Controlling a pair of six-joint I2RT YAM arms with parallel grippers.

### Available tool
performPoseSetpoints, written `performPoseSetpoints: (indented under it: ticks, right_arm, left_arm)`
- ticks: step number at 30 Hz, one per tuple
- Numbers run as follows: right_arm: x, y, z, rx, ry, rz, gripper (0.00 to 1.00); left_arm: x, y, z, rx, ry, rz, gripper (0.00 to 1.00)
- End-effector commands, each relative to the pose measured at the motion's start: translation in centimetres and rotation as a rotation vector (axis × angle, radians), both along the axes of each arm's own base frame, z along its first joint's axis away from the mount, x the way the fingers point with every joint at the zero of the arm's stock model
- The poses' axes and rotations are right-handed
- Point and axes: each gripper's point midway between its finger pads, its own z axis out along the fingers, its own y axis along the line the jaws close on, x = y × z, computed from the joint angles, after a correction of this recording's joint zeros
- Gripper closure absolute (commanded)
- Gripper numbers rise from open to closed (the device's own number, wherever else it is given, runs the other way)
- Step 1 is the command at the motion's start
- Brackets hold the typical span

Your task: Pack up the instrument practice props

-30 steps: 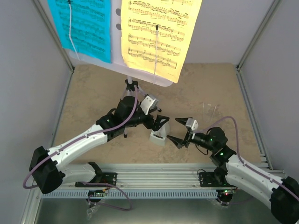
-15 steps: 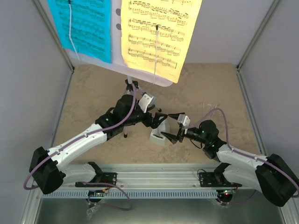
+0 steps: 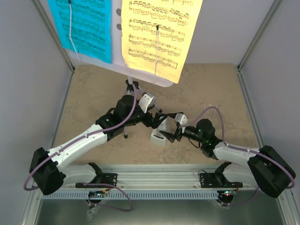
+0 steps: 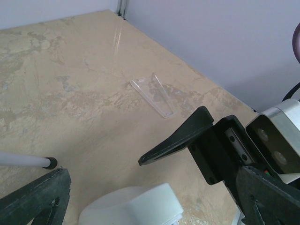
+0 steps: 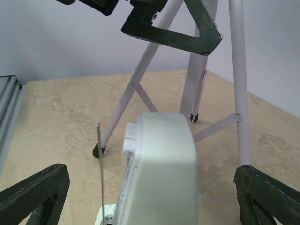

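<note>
Two pairs of wide-spread fingers meet from opposite sides at the small grey metronome (image 3: pixel 158 135) on the tan surface (image 3: pixel 93 93).

No brand or word is legible; the cyan sheet (image 3: pixel 84 26) and yellow sheet (image 3: pixel 159 33) on the white music stand (image 3: pixel 117 33) show only printed staves. The metronome stands just in front of the tripod legs (image 5: pixel 236 79), between the left fingers (image 4: pixel 37 199) and between the right fingers (image 5: pixel 33 192), with a gap on each side. Only the right wrist view shows its thin pendulum rod (image 5: pixel 100 168). Only the left wrist view clearly shows a clear plastic piece (image 4: pixel 152 93) lying farther off.
</note>
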Motion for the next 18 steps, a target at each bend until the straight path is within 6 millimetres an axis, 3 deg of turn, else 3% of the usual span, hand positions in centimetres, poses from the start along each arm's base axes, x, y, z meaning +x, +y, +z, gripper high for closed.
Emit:
performPoseSetpoints:
  ticks: [1,7,18]
  right_arm:
    - [0.9,0.4,1.6,0.026,-0.054,-0.023,0.02]
    - [1.3,0.7,1.3,0.018,-0.045,-0.045,0.02]
    - [3.8,-0.4,0.5,-0.016,-0.003,-0.196,0.02]
  left_arm:
    - [0.1,0.0,-0.1,0.013,-0.008,-0.002,0.01]
    - [0.2,-0.1,-0.2,0.013,-0.006,-0.002,0.01]
    - [0.2,-0.1,-0.3,0.016,-0.006,-0.003,0.01]
